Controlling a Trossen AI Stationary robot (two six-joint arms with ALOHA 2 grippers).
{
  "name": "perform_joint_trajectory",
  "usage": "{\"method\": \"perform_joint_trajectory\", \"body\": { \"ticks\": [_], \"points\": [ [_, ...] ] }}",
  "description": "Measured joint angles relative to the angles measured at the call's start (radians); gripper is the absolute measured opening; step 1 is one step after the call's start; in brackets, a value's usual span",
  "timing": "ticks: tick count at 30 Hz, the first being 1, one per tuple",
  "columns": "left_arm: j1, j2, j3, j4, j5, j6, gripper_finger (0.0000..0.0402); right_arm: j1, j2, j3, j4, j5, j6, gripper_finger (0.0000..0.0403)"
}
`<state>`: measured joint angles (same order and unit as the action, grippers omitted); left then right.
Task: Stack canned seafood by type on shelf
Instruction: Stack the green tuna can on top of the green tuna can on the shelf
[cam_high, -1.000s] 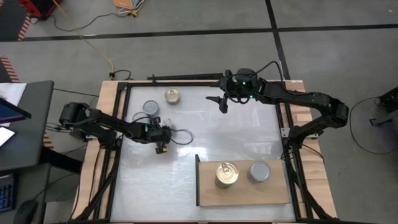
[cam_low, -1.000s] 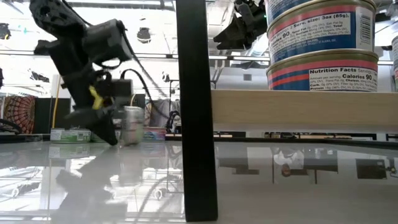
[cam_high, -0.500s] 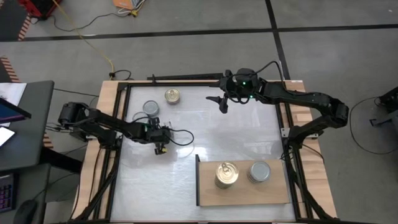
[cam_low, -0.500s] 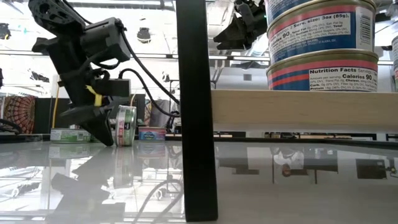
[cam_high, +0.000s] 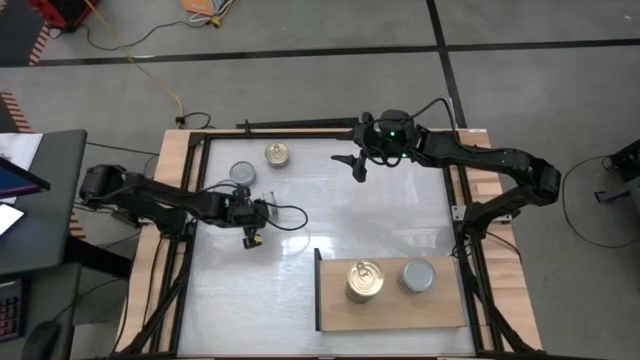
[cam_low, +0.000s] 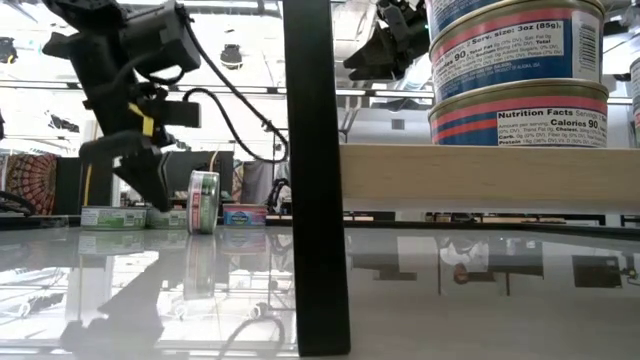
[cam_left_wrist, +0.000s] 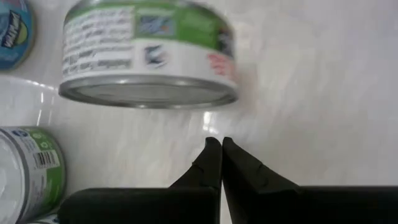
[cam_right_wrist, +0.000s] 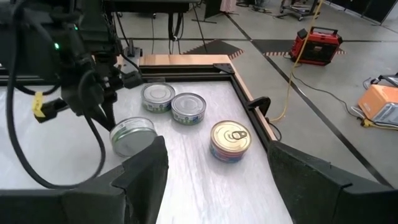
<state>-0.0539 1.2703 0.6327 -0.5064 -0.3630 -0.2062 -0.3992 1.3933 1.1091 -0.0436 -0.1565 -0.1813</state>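
White table (cam_high: 380, 220) fills the middle of the high view; wooden shelf (cam_high: 335, 310) sits lower right of centre on it, carrying a gold-lidded stack (cam_high: 364, 280) and a silver-lidded stack (cam_high: 417, 276) side by side. Same blue-label stack (cam_low: 517, 70) fills the upper right of the low view, on the shelf board. Left gripper (cam_high: 251, 235) is left of centre in the high view, low over the table, fingers (cam_left_wrist: 214, 168) pressed together with nothing between them. Green-label can (cam_low: 203, 201) stands on its edge just beside that gripper in the low view, to its right, not gripped; in the left wrist view the can (cam_left_wrist: 149, 56) lies beyond the closed tips, apart from them. Silver-lidded can (cam_high: 242, 173) and gold-lidded can (cam_high: 277, 154) sit upper left on the table, above the left gripper. Right gripper (cam_high: 356, 164) hovers upper centre, well away from the cans, fingers spread wide and empty.
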Motion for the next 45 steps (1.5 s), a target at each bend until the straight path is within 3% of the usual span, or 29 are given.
{"method": "perform_joint_trajectory", "body": {
  "ticks": [7,13,23,29,36,45],
  "points": [
    [-0.027,-0.055,0.000,-0.005,-0.012,0.003,0.0002,0.000,0.000,0.000,-0.005,0.000,0.000,0.0302],
    [-0.037,-0.058,0.000,0.028,-0.106,-0.005,0.0015,0.000,0.000,0.000,-0.002,0.000,0.005,0.0302],
    [-0.037,-0.057,0.000,0.043,-0.080,-0.014,0.0130,0.000,0.000,0.000,-0.002,0.000,0.005,0.0302],
    [-0.037,-0.057,0.000,0.043,-0.054,-0.026,0.0173,0.000,0.000,0.000,-0.002,0.000,0.009,0.0302],
    [-0.039,-0.060,0.036,-0.007,-0.009,-0.050,0.0180,0.000,0.000,0.000,-0.002,0.000,0.008,0.0302],
    [-0.114,-0.060,0.168,-0.172,-0.141,-0.039,0.0180,0.000,0.000,0.000,-0.003,0.000,0.008,0.0302]
  ]
}}
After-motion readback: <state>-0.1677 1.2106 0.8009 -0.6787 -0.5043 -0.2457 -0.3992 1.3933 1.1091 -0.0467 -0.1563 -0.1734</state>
